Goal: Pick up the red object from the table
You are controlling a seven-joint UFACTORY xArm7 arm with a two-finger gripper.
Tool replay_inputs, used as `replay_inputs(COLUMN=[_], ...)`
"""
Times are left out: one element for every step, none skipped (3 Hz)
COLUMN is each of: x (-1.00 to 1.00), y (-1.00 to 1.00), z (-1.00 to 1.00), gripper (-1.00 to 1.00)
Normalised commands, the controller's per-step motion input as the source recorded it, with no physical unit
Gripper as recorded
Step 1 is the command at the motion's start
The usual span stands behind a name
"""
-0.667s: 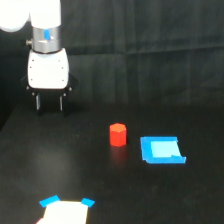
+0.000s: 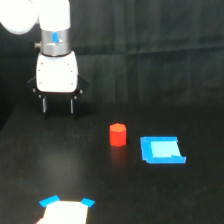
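Observation:
The red object (image 2: 118, 135) is a small red-orange faceted block standing upright on the black table (image 2: 100, 175), near the middle of the exterior view. My gripper (image 2: 58, 106) hangs from the white arm at the upper left, above the table. Its two thin dark fingers point down with a gap between them, open and empty. It is well to the left of the red object and farther back, not touching it.
A flat blue rectangular piece (image 2: 161, 150) lies just right of the red object. A white card with blue corners (image 2: 65, 211) lies at the bottom edge, left of centre. A dark backdrop hangs behind the table.
The gripper has shifted a little to the right, toward the red object. The red object and the blue piece have not moved.

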Motion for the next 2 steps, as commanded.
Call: replay_inputs(x=[1.00, 1.00], y=[-0.46, -0.47], z=[-0.25, -0.46], gripper=[0.69, 0.09])
